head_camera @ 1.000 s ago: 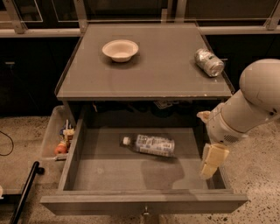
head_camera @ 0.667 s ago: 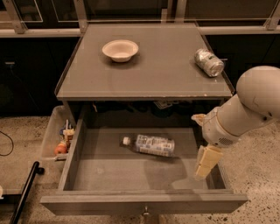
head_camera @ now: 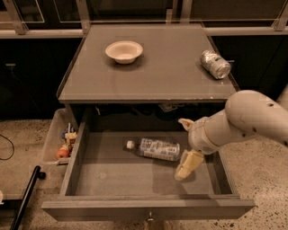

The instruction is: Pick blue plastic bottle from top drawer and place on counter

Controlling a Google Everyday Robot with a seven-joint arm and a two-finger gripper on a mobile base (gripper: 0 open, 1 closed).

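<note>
Office break area or robot test space, not a home. Speckled stone floor (head_camera: pixel 265 179), dark glass panels (head_camera: pixel 54 11) in metal frames along the far side. Plain grey cabinet: counter (head_camera: pixel 157 76) on top, top drawer (head_camera: pixel 135 173) pulled open near. Bowl (head_camera: pixel 124 50) and silver can (head_camera: pixel 215 64) on the counter. Tray (head_camera: pixel 53 139) of small items just left of the drawer. Gripper (head_camera: pixel 189 164) low inside the drawer's right part.

A single camera looks from high in front of the cabinet, facing it and pitched steeply downward. At medium range, the frame takes in the whole bench (head_camera: pixel 157 76) in its upper half and the open top drawer (head_camera: pixel 112 175) below. The pincer (head_camera: pixel 186 165) appears at lower right, over the drawer's right half.
</note>
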